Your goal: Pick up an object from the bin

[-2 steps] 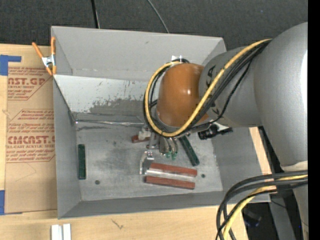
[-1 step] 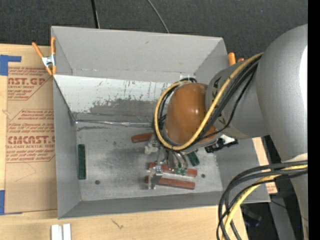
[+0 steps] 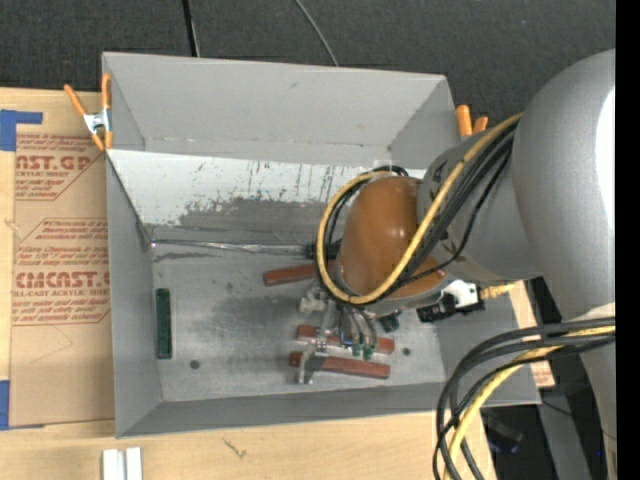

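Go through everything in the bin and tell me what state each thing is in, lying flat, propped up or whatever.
End effector: lowered over small pieces at the right of the grey metal bin; hold cannot be told.
Dark green flat rectangular bar: lying flat by the left wall, alone.
Reddish-brown stick near the back wall: lying flat, right end under the arm's cables.
Reddish-brown stick by the front wall: lying flat, beside the end effector.
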